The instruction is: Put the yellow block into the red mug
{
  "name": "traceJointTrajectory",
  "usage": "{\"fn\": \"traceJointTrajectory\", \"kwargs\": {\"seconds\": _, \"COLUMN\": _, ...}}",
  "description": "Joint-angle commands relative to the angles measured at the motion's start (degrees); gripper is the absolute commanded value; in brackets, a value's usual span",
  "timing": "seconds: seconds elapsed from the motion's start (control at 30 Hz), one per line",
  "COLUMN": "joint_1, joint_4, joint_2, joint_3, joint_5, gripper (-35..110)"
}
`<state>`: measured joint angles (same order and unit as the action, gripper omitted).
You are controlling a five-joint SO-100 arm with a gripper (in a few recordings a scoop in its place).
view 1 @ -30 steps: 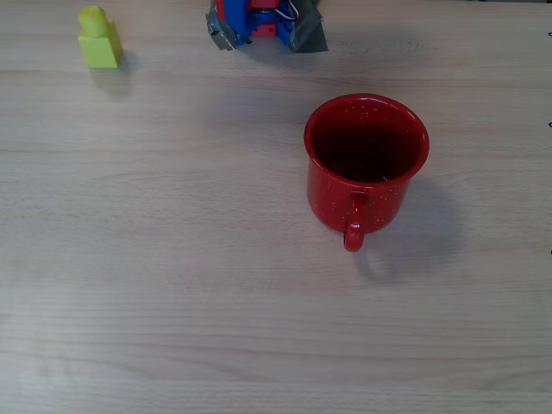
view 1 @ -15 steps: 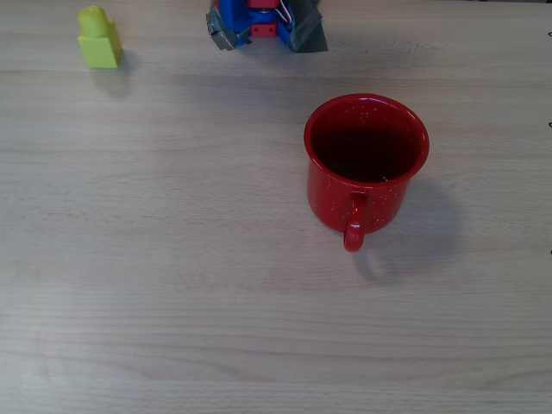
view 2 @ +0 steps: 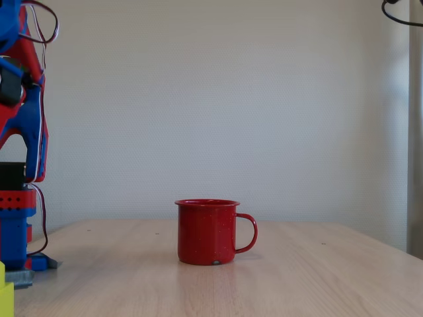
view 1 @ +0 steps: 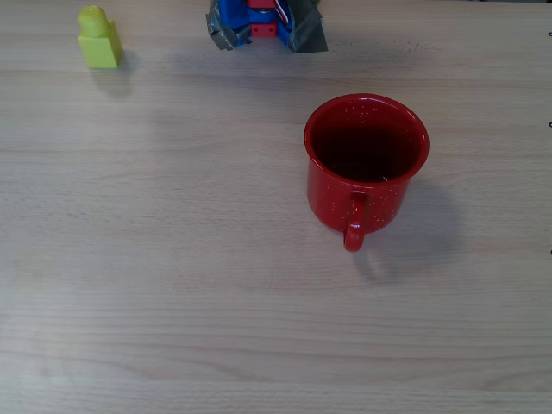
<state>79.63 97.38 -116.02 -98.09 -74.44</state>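
The gripper itself is out of frame, so I cannot tell whether the jaws are open, closed or holding anything. What shows of the arm (view 2: 20, 132) in the fixed view is its blue-and-red lower links, folded upright above the base (view 1: 263, 24) at the far edge of the table (view 1: 172, 285). Nothing of it reaches out over the work area.

From that base, the block (view 1: 99, 39) lies off to the left in the overhead view, near the same far edge and about level with the base. It stands upright on the wood, stud up, untouched. In the fixed view only its corner (view 2: 6, 294) peeps in at the lower left, close to the camera and in front of the base.

The mug (view 1: 366, 164) sits the other way: right of the base and further out toward the middle of the table, mouth up, empty and dark inside, with its handle pointing toward the near edge in the overhead view. Block and mug are well apart, with the base roughly between them along the far side.

So the coming move turns on a swing to the overhead left. The block has no marked long axis in plan; it is taller than wide, so I judge a grasp from above across its square body would suit. The task is not yet begun.
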Motion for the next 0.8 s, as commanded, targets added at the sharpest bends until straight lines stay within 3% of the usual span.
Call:
{"fn": "traceJointTrajectory", "kwargs": {"seconds": 0.0, "joint_1": 1.6, "joint_4": 0.0, "joint_2": 0.0, "joint_3": 0.7, "joint_5": -2.5, "gripper": 0}}
{"fn": "traceJointTrajectory", "kwargs": {"seconds": 0.13, "joint_1": 2.7, "joint_4": -0.9, "joint_2": 2.5, "joint_3": -0.7, "joint_5": -8.3, "gripper": 9}}
{"fn": "traceJointTrajectory", "kwargs": {"seconds": 0.37, "joint_1": 4.5, "joint_4": -1.5, "joint_2": 8.3, "joint_3": 2.3, "joint_5": -10.5, "gripper": 38}}
{"fn": "traceJointTrajectory", "kwargs": {"seconds": 0.77, "joint_1": 5.6, "joint_4": -6.2, "joint_2": 18.5, "joint_3": 5.6, "joint_5": -11.9, "gripper": 46}}
